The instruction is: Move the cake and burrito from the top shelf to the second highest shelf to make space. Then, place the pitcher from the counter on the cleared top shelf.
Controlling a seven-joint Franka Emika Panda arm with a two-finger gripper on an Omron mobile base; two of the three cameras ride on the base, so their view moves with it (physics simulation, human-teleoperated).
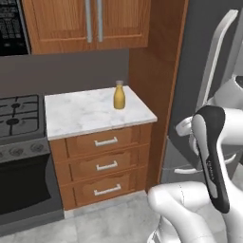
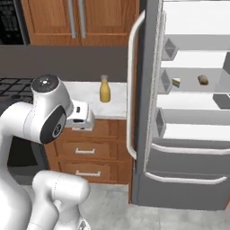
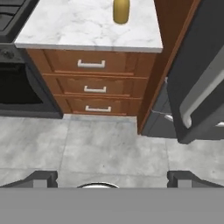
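1. Pitcher (image 1: 119,95), a clear bottle-shaped carafe with a narrow neck, pale rim and yellow-orange liquid body, stands upright on the counter (image 1: 76,114), a white-grey marbled stone slab, near its back right corner and close to the tall brown wooden side panel (image 1: 152,85).
2. Under the slab sit three brown wooden drawers (image 1: 107,163) with silver bar handles; a black gas stove (image 1: 19,116) adjoins the counter on its left, and brown wooden wall cabinets (image 1: 90,21) hang above.
3. In the right base view the grey fridge door (image 2: 139,90) stands open, with the pale-grey shelves exposed to its right.
4. The cake (image 2: 176,83), a tiny wedge-shaped slice with rainbow-striped layers and white frosting, lies on the second highest shelf (image 2: 188,86), a thin flat pale-grey panel, towards its left end.
5. The burrito (image 2: 203,80), a small brown-tan rolled cylinder, lies on the same shelf, to the right of the cake and apart from it.
6. The top shelf (image 2: 197,42), a matching pale-grey panel above, carries nothing.
7. The white arm (image 2: 45,112) with dark joints is folded in front of the counter, well apart from the pitcher.
8. In the hand view the gripper (image 3: 112,178) looks down at the grey tiled floor (image 3: 105,148); its two dark fingertips (image 3: 40,177) are spread wide, released, with nothing between them.
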